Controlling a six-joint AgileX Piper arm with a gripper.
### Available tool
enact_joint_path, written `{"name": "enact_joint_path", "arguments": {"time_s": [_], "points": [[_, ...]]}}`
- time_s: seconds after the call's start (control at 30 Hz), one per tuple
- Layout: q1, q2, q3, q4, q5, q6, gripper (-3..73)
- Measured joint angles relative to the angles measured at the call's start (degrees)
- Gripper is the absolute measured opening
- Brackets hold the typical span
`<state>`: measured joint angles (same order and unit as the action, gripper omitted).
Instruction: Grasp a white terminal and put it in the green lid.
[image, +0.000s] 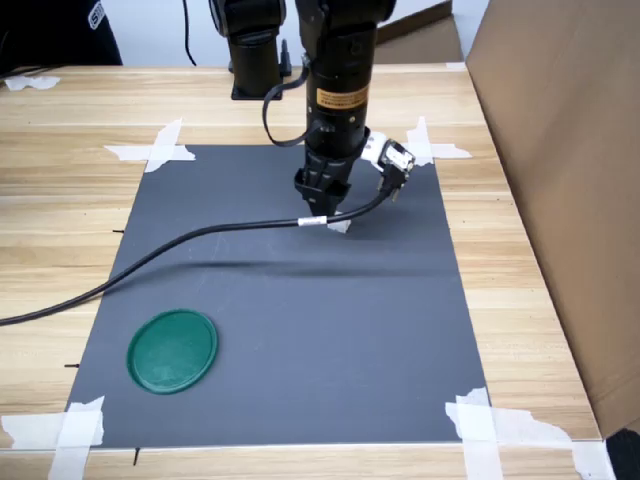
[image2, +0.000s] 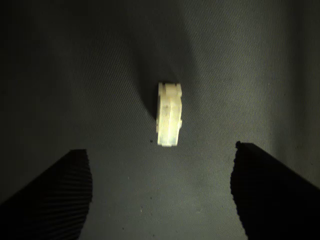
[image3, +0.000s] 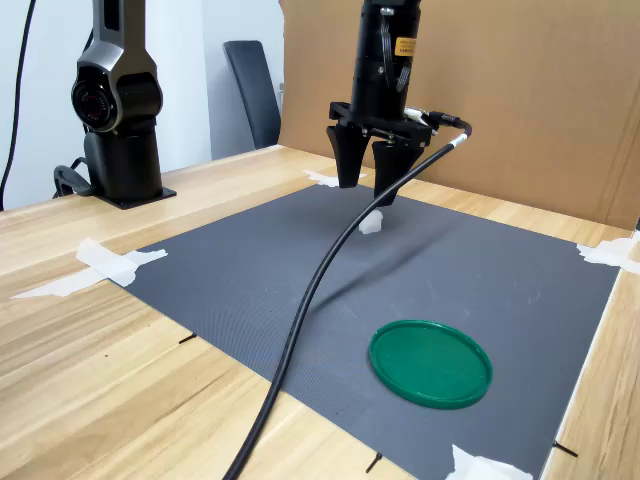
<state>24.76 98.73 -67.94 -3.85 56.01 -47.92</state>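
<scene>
Hand (image3: 366, 186) spread apart above the tiny white translucent plastic terminal block (image2: 169, 114). I'd descend straight, centred, then close across its narrow faces.

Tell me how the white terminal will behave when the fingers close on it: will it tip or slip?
The terminal looks like rigid moulded plastic, so it probably won't deform. It is tiny and likely very light, so an uneven touch from either finger may skate it across the mat. It is narrow and seems to rest on a slim side, so it could tip.
</scene>
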Motion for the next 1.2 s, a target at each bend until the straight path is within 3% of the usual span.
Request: {"name": "enact_joint_path", "arguments": {"time_s": [0.2, 0.87, 1.0, 1.2], "points": [[1.2, 2.1, 0.0, -0.1, -2.6, 5.4, 68.2], [1.2, 5.6, 0.0, -0.3, -3.9, 7.9, 68.2], [1.2, 5.6, 2.3, -1.7, -4.3, 9.0, 68.1], [1.2, 5.7, 3.5, -2.0, -5.4, 9.3, 64.8]]}}
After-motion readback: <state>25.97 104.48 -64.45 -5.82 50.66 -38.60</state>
